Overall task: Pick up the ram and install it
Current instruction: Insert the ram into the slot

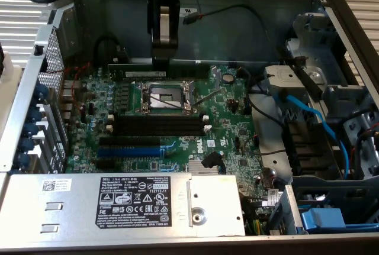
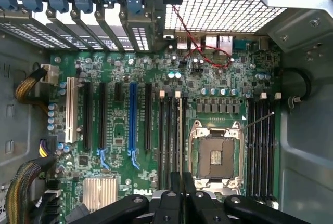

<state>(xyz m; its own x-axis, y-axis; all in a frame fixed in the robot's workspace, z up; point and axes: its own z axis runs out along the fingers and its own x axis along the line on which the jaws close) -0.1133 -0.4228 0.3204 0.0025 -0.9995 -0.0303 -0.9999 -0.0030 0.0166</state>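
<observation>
Exterior view: black end effector (image 1: pixel 161 54) pinches the long, thin dark-green ram (image 1: pixel 133 67), raised above the green motherboard (image 1: pixel 231 142).
Wrist view: ram (image 2: pixel 180 130) edge-on over black memory slots (image 2: pixel 165 141), between silver CPU socket (image 2: pixel 216 154) and blue expansion slot (image 2: pixel 133 120).
Technique: keep it parallel to the slot and level.

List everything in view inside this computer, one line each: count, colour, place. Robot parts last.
case: one, grey metal, open, around everything else
main board: one, green, on the case floor
processor socket: one, silver frame, middle of the board
memory slots: two banks, black, one on each side of the socket
expansion slot: one, blue, between the memory slots and the power supply
heat sink: one, silver, beside the blue slot
power supply: one, silver with a black label, near edge of the exterior view
cables: at least two, blue, the exterior view's right
memory stick: one, dark green, gripped above the board
claw: one, black, shut on the memory stick
</observation>
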